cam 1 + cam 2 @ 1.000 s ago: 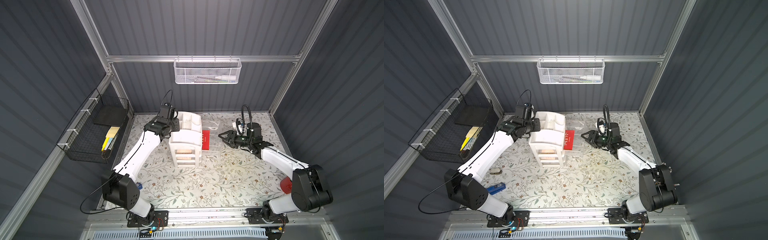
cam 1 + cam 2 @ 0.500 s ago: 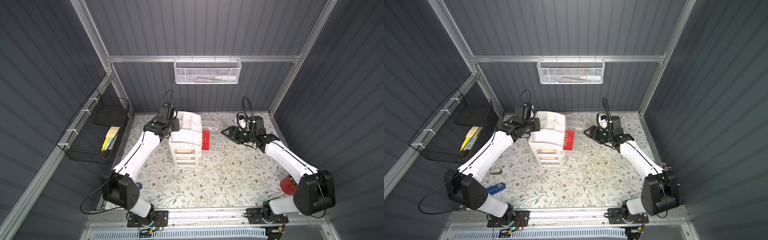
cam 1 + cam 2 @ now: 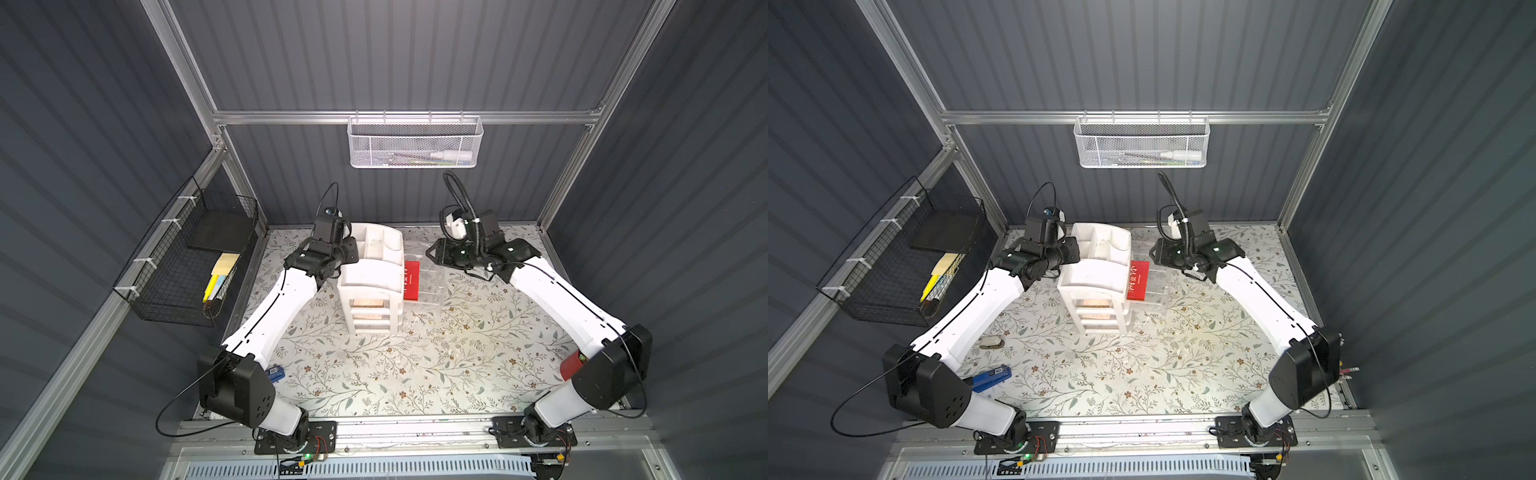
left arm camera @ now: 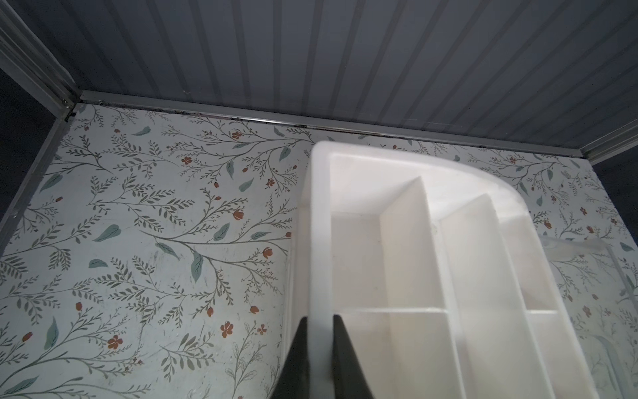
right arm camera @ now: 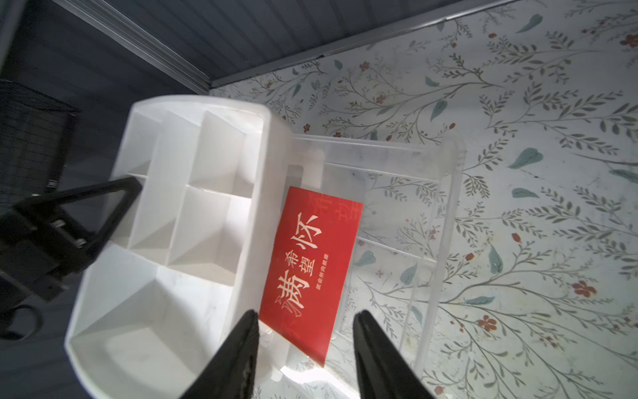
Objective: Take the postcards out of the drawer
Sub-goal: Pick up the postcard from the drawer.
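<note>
right wrist: right fingers (image 5: 238, 352) part open, empty, poised over the near end of the red card (image 5: 310, 262).
left wrist: left fingers (image 4: 300, 352) pinched on the organizer (image 4: 407, 248) wall, likely steadying it.
red card: flat in the drawer (image 5: 445, 214), which is pulled out of the organizer's side.
done: drawer open; no card out yet.
to do: grip and lift the red card; pale cards (image 3: 368, 300) seem to sit in the front drawers (image 3: 371, 318), which look shut.
</note>
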`<state>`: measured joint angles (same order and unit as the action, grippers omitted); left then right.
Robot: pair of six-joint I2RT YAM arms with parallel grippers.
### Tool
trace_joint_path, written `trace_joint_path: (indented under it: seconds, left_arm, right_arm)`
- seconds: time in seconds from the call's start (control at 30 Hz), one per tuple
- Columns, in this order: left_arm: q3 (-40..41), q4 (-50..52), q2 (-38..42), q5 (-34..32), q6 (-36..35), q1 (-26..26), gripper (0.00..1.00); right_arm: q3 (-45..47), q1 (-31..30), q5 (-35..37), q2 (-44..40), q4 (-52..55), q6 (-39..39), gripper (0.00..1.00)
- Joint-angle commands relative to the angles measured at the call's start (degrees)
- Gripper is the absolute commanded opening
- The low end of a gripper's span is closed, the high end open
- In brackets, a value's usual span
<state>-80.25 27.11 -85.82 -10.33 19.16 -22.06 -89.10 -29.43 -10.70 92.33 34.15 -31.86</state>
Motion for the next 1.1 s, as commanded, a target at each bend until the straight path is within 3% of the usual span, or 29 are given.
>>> trace_joint_path:
  seconds: [0.0,0.4,1.07]
  left_arm:
    - [3.6,3.8,-2.2,-0.7,-0.4,-0.1,0.0]
    - [4.6,3.2,-2.2,0.0,-1.3,-0.1,0.0]
    - [5.2,2.3,-1.9,1.0,-1.6,-0.1,0.0]
  right_arm:
    - [-3.8,-1.4,6.3,2.8,5.8,0.8,0.48]
    - [-8.4,-4.2,6.9,11.2,9.7,-0.3,0.55]
    - [-11.0,-5.0,4.7,17.4,10.9,-1.3,0.56]
